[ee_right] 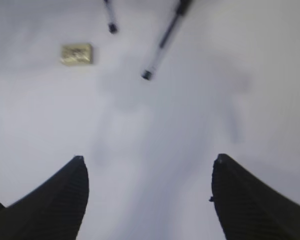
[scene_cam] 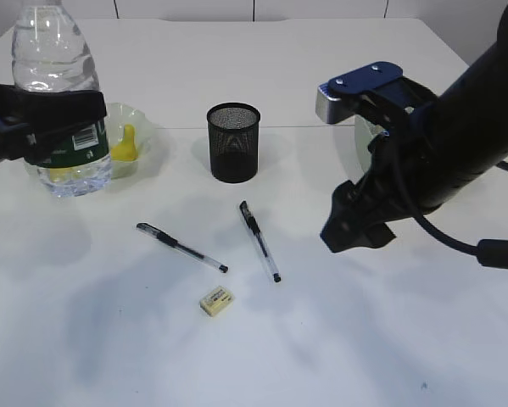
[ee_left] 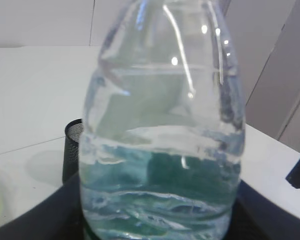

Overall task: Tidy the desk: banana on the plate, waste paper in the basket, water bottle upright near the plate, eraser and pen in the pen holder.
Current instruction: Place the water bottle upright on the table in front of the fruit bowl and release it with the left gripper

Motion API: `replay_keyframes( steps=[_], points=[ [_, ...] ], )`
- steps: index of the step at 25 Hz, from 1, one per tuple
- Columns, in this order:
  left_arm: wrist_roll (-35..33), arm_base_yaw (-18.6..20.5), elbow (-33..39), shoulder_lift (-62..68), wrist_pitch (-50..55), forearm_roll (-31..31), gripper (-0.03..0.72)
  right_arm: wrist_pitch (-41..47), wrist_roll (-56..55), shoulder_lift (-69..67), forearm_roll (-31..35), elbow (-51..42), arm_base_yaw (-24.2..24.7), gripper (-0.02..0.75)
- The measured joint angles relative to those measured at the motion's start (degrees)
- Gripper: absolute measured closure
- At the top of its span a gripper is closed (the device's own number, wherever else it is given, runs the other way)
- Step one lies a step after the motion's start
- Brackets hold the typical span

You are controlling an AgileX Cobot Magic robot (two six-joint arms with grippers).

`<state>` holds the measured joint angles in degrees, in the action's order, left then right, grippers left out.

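My left gripper (scene_cam: 63,127) is shut on the clear water bottle (scene_cam: 57,59), which is held upright above the table at the far left; the bottle fills the left wrist view (ee_left: 162,130). Behind it a yellow banana (scene_cam: 126,144) lies on a clear plate (scene_cam: 139,119). The black mesh pen holder (scene_cam: 234,142) stands mid-table. Two pens (scene_cam: 181,248) (scene_cam: 259,241) and a yellow eraser (scene_cam: 215,300) lie in front of it; they also show in the right wrist view, eraser (ee_right: 76,54) and pen (ee_right: 162,42). My right gripper (ee_right: 148,165) is open and empty above bare table right of the pens.
A pale round object (scene_cam: 365,140) sits behind my right arm, mostly hidden. The table's far edge runs along the back. No waste paper shows.
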<state>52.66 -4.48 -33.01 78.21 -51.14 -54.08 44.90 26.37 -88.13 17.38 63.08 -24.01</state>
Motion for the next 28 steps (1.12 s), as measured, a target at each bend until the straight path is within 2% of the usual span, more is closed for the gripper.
replay_keyframes(
  steps=[4,7,11,16,19,25,28],
  points=[
    [0.0,3.0,0.0,0.0,0.0,-0.1,0.251,6.2,-12.5,0.0,-15.8,1.5,0.0,0.169],
    [0.0,5.0,0.0,0.0,0.4,-0.1,0.251,9.5,-20.4,0.0,-25.0,3.0,0.0,0.169],
    [0.0,6.2,0.0,-0.1,3.1,0.0,0.251,11.6,-25.5,0.0,-31.3,3.7,0.0,0.168],
    [0.0,6.2,0.0,-0.1,4.1,0.1,0.251,11.8,-26.4,0.0,-32.4,3.7,0.2,0.168],
    [0.0,6.2,0.0,-0.1,3.8,0.1,0.259,11.1,-26.9,0.0,-31.5,3.7,2.5,0.168],
    [-0.1,6.2,0.0,-0.1,3.6,0.1,0.27,9.6,-24.7,0.0,-23.5,3.7,14.1,0.168],
    [-3.1,6.2,0.0,-0.1,4.0,0.1,0.27,9.5,-23.3,0.0,-18.9,3.7,20.0,0.168]
  ],
)
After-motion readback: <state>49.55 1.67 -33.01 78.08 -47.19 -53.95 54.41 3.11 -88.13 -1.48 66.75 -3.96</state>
